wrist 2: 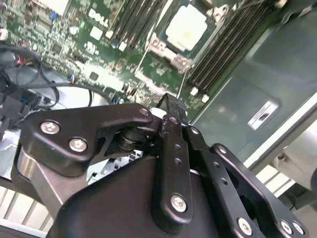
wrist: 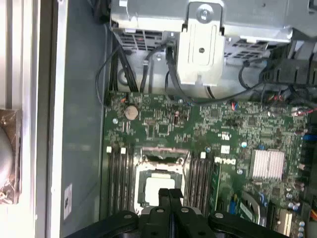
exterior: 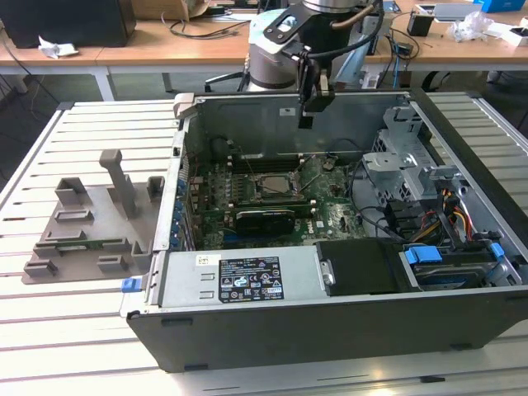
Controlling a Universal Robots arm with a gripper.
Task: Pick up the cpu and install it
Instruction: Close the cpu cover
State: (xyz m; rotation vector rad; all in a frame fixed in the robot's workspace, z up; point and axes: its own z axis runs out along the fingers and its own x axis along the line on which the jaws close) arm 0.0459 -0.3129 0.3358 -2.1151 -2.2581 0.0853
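The cpu (wrist 2: 185, 27), a pale silver square, lies flat in the black-framed motherboard socket (wrist 2: 166, 49) between the memory slots; it is also visible as the cpu (wrist: 157, 179) and the cpu (exterior: 272, 183). My gripper (exterior: 306, 122) hangs over the open computer case, well above the board and slightly toward the exterior view's right of the socket. Both wrist views show its black fingers pressed together with nothing between them: gripper (wrist: 169, 192), gripper (wrist 2: 168, 101).
A grey plastic fixture tray (exterior: 91, 223) sits on the slatted table (exterior: 49, 346) at the exterior view's left of the case. A metal drive cage (exterior: 404, 157) and loose cables (exterior: 450, 219) crowd the case's other side. A silver heatsink (wrist: 267, 163) stands on the board.
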